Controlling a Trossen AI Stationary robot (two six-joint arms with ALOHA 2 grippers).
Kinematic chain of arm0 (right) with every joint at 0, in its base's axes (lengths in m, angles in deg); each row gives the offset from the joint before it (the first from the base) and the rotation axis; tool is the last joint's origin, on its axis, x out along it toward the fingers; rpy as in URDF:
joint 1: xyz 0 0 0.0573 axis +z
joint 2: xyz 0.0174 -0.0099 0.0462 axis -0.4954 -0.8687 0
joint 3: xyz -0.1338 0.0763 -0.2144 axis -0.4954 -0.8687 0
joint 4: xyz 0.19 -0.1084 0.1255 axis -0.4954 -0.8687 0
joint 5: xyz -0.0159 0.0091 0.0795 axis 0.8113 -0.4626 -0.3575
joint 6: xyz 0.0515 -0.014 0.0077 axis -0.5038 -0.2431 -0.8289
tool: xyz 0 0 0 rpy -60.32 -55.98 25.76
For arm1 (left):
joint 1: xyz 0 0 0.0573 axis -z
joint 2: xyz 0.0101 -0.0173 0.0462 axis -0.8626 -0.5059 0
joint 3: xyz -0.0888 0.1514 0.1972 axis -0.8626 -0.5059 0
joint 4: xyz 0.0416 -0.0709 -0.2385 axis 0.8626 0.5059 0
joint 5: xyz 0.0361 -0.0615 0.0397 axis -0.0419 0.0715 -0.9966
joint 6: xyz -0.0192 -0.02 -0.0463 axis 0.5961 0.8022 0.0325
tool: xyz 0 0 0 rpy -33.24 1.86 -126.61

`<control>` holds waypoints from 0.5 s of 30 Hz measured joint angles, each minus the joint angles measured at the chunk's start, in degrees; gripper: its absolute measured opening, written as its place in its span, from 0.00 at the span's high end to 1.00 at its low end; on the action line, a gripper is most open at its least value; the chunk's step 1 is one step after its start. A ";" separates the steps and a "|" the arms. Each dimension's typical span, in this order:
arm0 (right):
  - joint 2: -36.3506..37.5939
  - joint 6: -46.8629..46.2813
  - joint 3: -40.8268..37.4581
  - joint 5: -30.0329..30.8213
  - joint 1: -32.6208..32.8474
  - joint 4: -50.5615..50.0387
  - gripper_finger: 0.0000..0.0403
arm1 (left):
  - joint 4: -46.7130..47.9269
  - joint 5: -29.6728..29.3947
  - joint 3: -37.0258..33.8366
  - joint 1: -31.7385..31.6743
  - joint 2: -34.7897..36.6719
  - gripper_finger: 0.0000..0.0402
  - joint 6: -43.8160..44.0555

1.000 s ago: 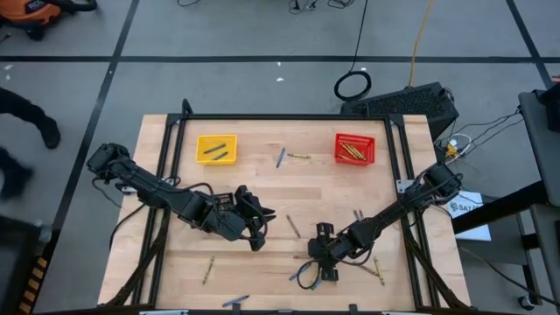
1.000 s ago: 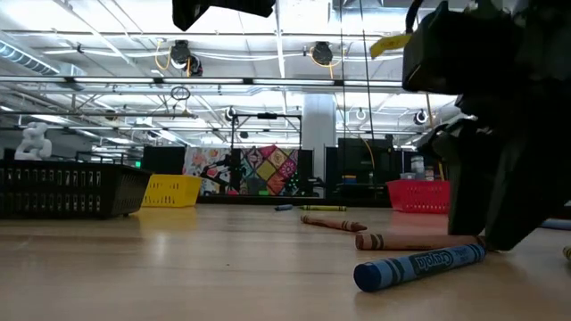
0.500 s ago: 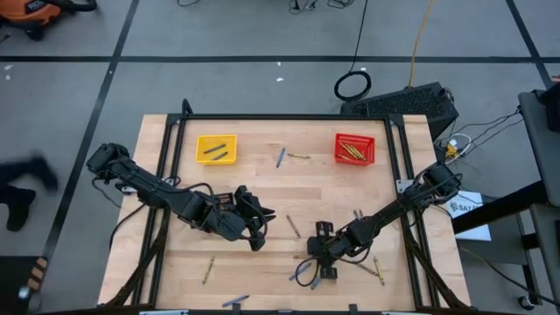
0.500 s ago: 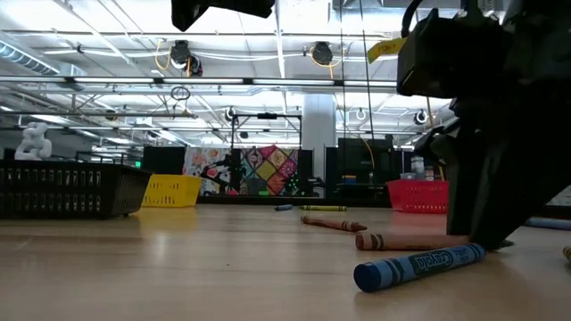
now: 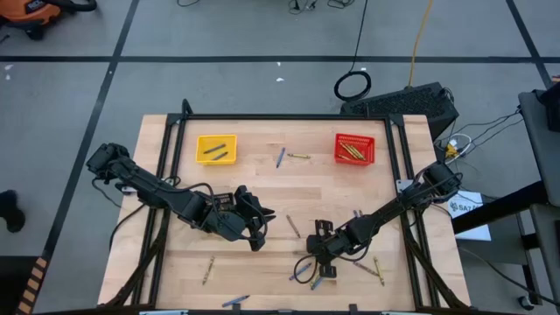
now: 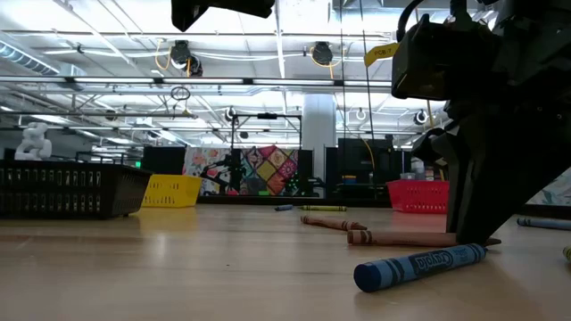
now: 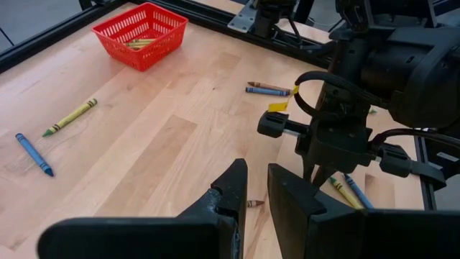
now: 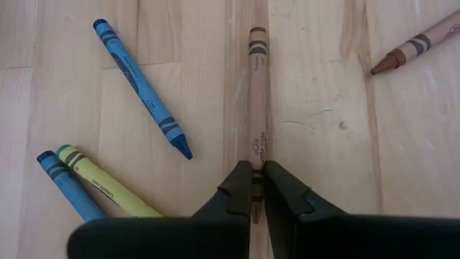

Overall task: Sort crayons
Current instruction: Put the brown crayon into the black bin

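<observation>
The wooden desk (image 5: 332,201) carries everything, with two dark arms reaching in from its side edges. The left arm stretches from the left edge toward the middle, and its left hand (image 7: 257,188) hangs above bare wood with its fingers a little apart, holding nothing. The right arm comes in from the right edge toward the near edge, where the right hand (image 8: 257,188) is low on the desk with its fingers together, clamped on the pointed end of a brown crayon (image 8: 256,93) that lies flat on the wood. A black basket (image 6: 67,190) stands toward the left side in the low view. A yellow basket (image 5: 216,148) sits near the far left corner with dark crayons in it, and a red basket (image 5: 354,149) sits near the far right corner with yellowish crayons in it. Loose crayons (image 5: 289,157) lie scattered elsewhere: a blue one and a yellow-green one between the two baskets near the far edge, and several more along the near edge. Just beside the right hand lie a blue crayon (image 8: 140,87), a second blue one touching a yellow-green crayon (image 8: 108,185), and another brown crayon (image 8: 415,47).
</observation>
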 joint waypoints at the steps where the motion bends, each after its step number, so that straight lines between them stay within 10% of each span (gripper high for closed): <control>1: 0.19 0.00 -0.02 -0.02 0.00 -0.06 0.99 | -0.01 0.00 0.00 0.00 0.00 0.85 0.00; 15: 9.11 1.15 -0.25 -0.01 -1.82 -7.79 1.00 | -1.25 0.00 0.00 -0.16 0.00 0.86 0.00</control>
